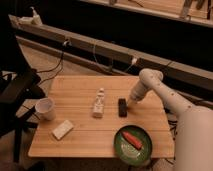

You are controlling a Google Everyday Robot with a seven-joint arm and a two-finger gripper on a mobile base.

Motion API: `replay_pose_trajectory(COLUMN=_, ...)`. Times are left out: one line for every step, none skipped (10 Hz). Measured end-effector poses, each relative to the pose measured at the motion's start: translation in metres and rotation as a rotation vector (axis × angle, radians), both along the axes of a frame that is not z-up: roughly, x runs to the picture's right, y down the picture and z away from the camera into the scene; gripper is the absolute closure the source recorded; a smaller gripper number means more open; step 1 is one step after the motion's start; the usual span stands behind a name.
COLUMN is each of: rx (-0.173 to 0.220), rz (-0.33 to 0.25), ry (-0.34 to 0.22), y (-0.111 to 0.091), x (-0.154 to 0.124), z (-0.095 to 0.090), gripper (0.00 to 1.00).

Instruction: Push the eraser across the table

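The eraser (122,107) is a small flat black bar lying on the light-wood table (75,90), right of centre. My gripper (131,102) is at the end of the white arm, low over the table just to the right of the eraser, close to its upper right edge. A whitish small bottle (98,104) stands to the left of the eraser.
A green plate (131,150) with a red-orange item (133,140) sits at the front right. A beige block (62,129) lies at the front left and a white cup (45,108) at the left edge. A dark chair (17,95) stands left of the table.
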State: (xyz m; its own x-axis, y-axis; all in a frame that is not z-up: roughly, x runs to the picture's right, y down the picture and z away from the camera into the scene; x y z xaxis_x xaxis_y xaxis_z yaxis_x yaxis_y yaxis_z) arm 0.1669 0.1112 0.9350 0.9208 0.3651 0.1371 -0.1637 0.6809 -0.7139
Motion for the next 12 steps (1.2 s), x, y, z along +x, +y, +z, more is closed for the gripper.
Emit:
replay_pose_trajectory(rx=-0.001, rz=0.005, ry=0.003, y=0.001, x=0.004, z=-0.002, gripper=0.87)
replay_pose_trajectory(rx=-0.001, rz=0.008, ry=-0.006, y=0.000, x=0.005, z=-0.001, gripper=0.96)
replay_pose_trajectory(rx=-0.001, rz=0.001, ry=-0.024, y=-0.001, x=0.000, z=0.000, gripper=1.00)
replay_pose_trajectory(rx=-0.001, rz=-0.009, ry=-0.043, y=-0.001, x=-0.011, z=0.000, gripper=1.00)
replay_pose_trajectory(rx=0.000, rz=-0.021, ry=-0.062, y=-0.002, x=-0.022, z=-0.003, gripper=1.00)
replay_pose_trajectory(rx=-0.001, rz=-0.037, ry=-0.085, y=-0.002, x=-0.038, z=-0.004, gripper=1.00)
replay_pose_trajectory(rx=-0.001, rz=-0.064, ry=-0.115, y=-0.001, x=-0.059, z=-0.007, gripper=1.00)
replay_pose_trajectory(rx=-0.003, rz=-0.088, ry=-0.141, y=0.000, x=-0.075, z=-0.010, gripper=1.00)
replay_pose_trajectory(rx=-0.009, rz=-0.109, ry=-0.161, y=0.003, x=-0.086, z=-0.013, gripper=1.00)
replay_pose_trajectory(rx=-0.014, rz=-0.129, ry=-0.180, y=0.007, x=-0.094, z=-0.017, gripper=1.00)
replay_pose_trajectory(rx=-0.019, rz=-0.144, ry=-0.193, y=0.009, x=-0.098, z=-0.021, gripper=1.00)
replay_pose_trajectory(rx=-0.028, rz=-0.168, ry=-0.218, y=0.015, x=-0.108, z=-0.026, gripper=1.00)
